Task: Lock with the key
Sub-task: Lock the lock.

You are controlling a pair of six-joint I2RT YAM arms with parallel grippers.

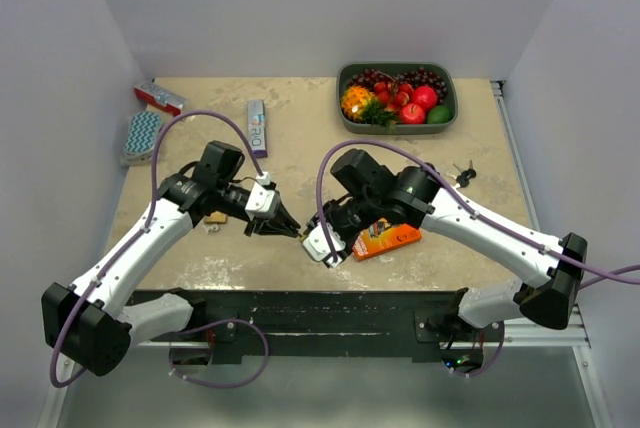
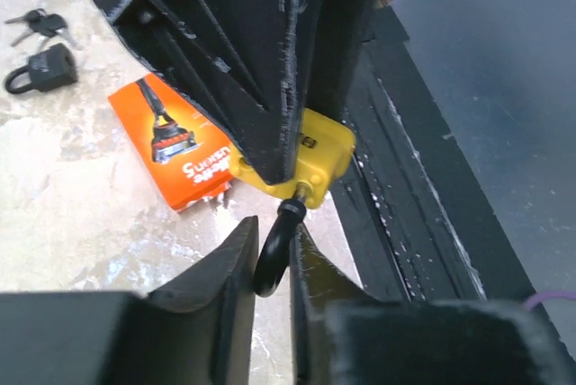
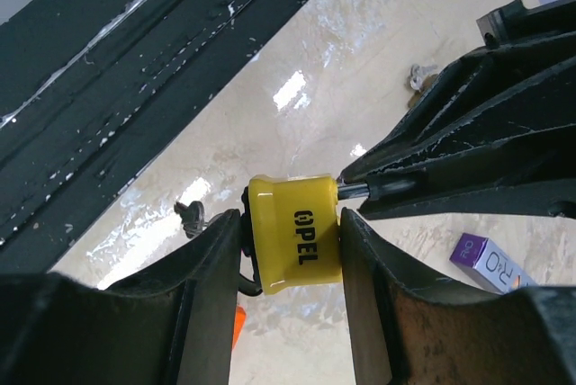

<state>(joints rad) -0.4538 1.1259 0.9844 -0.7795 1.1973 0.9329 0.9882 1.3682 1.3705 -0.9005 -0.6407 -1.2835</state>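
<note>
- Grasping the yellow padlock marked OPEL [image 3: 292, 232] by its two ends, the right pincer [image 3: 288, 219] holds it raised over the near part of the beige stone-patterned bench [image 1: 310, 138]
- Key side: the left pincer [image 2: 272, 232] is clenched on the black-headed key [image 2: 274, 255], whose metal shank enters the lock body on the end opposite the black shackle [image 3: 245, 282]
- Both pincers meet tip to tip between the two arms
- An orange printed packet [image 1: 385, 238] lies flat just beside the right pincer
- A small black padlock with keys [image 2: 45, 68] rests on the bench, well apart from the yellow one
</note>
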